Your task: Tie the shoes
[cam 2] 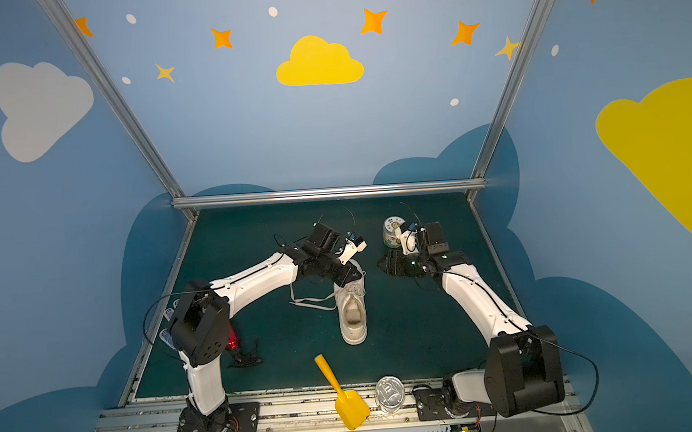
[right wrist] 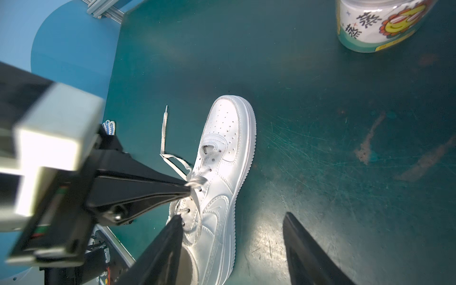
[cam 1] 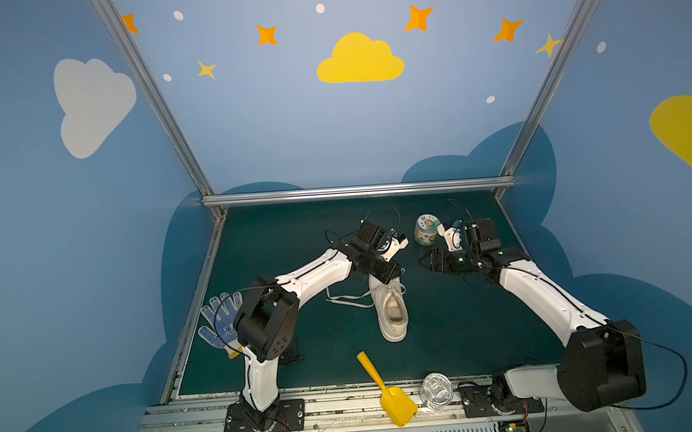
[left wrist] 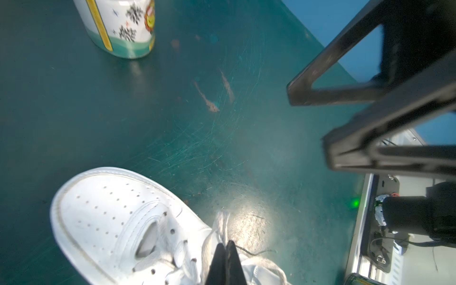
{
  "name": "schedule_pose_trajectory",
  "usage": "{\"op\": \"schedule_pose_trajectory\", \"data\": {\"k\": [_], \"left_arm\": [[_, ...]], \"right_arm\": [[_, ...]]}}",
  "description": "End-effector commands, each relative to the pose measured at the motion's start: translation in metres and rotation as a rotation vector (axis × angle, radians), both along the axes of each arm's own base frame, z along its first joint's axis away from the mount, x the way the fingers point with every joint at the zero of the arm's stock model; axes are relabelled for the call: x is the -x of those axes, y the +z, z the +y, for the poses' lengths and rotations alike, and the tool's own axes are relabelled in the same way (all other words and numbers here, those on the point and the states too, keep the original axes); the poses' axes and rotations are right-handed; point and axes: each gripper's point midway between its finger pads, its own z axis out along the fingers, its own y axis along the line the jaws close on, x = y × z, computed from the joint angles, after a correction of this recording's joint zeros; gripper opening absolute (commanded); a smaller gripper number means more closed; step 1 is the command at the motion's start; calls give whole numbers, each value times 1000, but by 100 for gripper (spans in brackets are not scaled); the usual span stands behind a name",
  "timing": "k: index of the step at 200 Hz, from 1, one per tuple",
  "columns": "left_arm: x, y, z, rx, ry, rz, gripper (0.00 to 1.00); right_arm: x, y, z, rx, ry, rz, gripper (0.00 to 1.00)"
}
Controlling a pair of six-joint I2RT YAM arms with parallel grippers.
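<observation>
A white sneaker (cam 1: 392, 310) lies mid-mat in both top views, toe pointing away, heel toward the front (cam 2: 353, 314). My left gripper (cam 1: 399, 272) hangs over the laced part and is shut on a white lace (left wrist: 222, 223). The pinch shows at its tips (left wrist: 225, 243) and from the right wrist view (right wrist: 188, 188). A loose lace end (right wrist: 164, 130) trails on the mat left of the shoe (right wrist: 223, 160). My right gripper (cam 1: 422, 259) hovers just right of the shoe, open and holding nothing (right wrist: 233, 216). Both of its fingers (right wrist: 172, 234) are above bare mat.
A printed jar (cam 1: 425, 230) stands behind the grippers. A yellow scoop (cam 1: 383, 389) and a clear container (cam 1: 435, 390) lie at the front edge. A blue-dotted glove (cam 1: 218, 322) is at the left edge, with a small black item (cam 2: 244, 359) near the left arm's base.
</observation>
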Motion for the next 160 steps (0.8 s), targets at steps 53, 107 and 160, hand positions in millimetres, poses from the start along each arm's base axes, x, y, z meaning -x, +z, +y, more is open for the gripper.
{"op": "schedule_pose_trajectory", "data": {"k": [53, 107, 160], "left_arm": [[5, 13, -1, 6, -7, -6, 33], [1, 37, 4, 18, -2, -77, 56], [-6, 50, 30, 88, -53, -110, 59]], "right_arm": [[3, 1, -3, -9, 3, 7, 64], [3, -2, -1, -20, 3, 23, 64], [6, 1, -4, -17, -2, 27, 64]]}}
